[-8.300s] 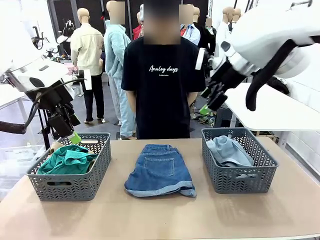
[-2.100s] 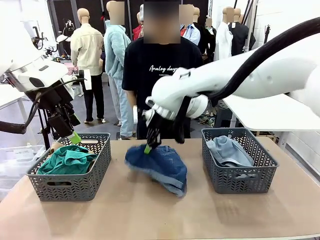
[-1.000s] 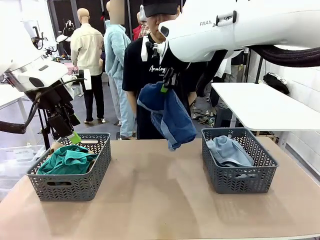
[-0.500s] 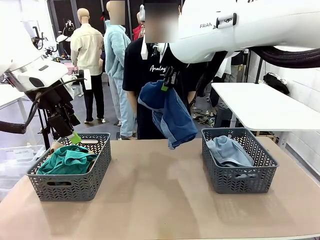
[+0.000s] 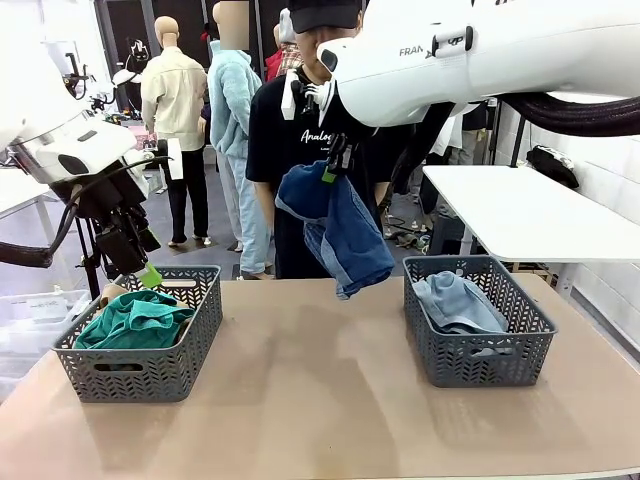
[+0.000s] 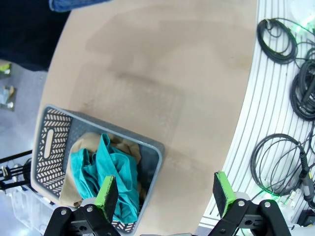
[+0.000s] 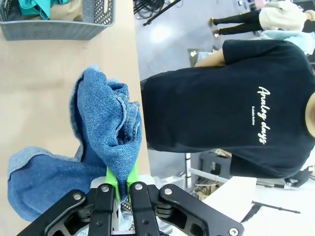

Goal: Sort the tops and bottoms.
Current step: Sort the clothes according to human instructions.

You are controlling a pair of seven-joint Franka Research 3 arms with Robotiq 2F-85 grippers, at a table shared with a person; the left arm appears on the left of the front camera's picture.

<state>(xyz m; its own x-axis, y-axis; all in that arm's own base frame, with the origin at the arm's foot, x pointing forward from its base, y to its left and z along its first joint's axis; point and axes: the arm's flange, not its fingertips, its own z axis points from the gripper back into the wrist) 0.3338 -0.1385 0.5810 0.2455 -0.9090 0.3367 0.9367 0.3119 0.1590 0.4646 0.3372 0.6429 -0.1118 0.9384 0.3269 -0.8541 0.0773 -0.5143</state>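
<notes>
The right tool is clamped on the denim shorts, which hang below it above the table.

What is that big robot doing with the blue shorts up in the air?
It is sorting clothes. The right gripper is shut on the dark blue shorts and holds them high above the table. The right basket has a pale denim piece in it, and the left basket has a teal top and a tan one. The left gripper hangs open over that basket.
</notes>
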